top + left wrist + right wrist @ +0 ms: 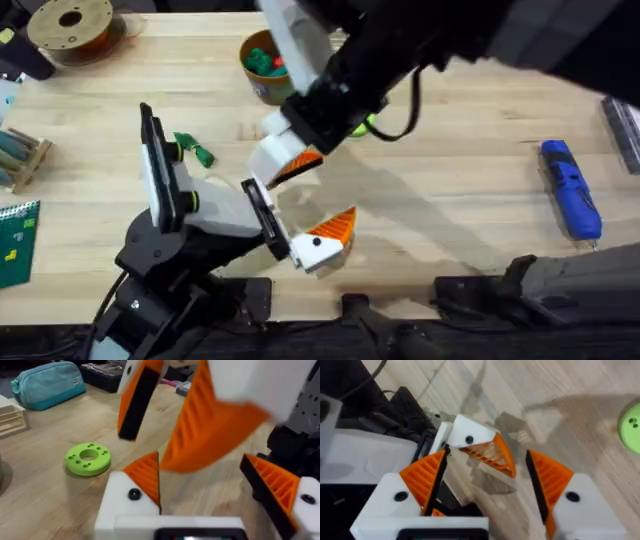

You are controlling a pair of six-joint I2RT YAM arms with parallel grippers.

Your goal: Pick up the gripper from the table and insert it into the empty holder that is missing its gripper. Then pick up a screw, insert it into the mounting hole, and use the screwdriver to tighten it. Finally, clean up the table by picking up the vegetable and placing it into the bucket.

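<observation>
While the right arm's dark bulk hides part of the bucket [262, 62], we see both the right gripper [485, 480] and the left gripper [220, 485] spread open, empty.

Even, bright overhead light on the table [470, 150]. Right arm [400, 50] rises near the camera: large, dark, blurred; it casts a soft broad shadow toward the table's near edge. In the left wrist view the right gripper [165, 410] is smeared, out of focus.
</observation>
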